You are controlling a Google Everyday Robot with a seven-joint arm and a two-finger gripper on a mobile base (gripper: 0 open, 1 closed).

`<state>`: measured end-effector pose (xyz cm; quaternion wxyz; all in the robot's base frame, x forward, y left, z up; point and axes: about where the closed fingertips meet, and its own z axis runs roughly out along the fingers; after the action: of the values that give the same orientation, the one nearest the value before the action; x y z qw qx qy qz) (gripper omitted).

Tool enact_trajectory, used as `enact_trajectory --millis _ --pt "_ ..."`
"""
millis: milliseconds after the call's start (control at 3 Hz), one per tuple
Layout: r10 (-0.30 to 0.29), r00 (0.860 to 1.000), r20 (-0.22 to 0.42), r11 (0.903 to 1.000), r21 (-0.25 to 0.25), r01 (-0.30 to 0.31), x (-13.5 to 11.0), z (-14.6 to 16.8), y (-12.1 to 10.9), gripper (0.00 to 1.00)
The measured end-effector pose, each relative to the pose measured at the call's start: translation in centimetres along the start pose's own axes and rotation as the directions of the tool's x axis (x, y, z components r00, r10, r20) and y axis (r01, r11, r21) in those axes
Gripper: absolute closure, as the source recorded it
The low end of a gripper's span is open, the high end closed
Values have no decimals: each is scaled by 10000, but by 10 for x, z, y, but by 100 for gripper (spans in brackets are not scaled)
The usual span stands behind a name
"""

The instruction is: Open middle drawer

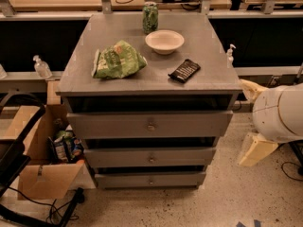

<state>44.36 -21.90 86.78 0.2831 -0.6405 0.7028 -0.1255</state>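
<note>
Middle drawer [118,158]: grey front, second of three in the cabinet under the bench [208,51], small round knob [151,159] at centre. It looks shut, with only a dark gap above and below it. Top drawer [109,125] has the taller front, and bottom drawer [123,179] has the shortest, narrowest one. Both look shut too.

Gripper [255,148]: at the right edge of the camera view, low, beside the cabinet's right side and apart from it, a little above the height of the bench top. Only a cream wedge shows below the big white arm housing [281,112], with another cream piece [251,90] above it. It is open. It is touching nothing and is not on the knob.

On the bench: green can [150,17] at the back, white bowl [164,41] just in front of it, green chip bag [117,60] at left, dark snack packet [184,70] at right.

Floor at left: open cardboard box [42,174] with packets inside, just beside the cabinet. Pump bottle [41,67] stands on the rail behind it.
</note>
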Motion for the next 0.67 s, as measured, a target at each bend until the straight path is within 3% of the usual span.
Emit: enact_trajectory --millis 333,667 --pt "-20 10000 -92 10000 37 20 -2 2 2 0" --pt "334 9977 -589 9991 293 -317 -5 42 43 0"
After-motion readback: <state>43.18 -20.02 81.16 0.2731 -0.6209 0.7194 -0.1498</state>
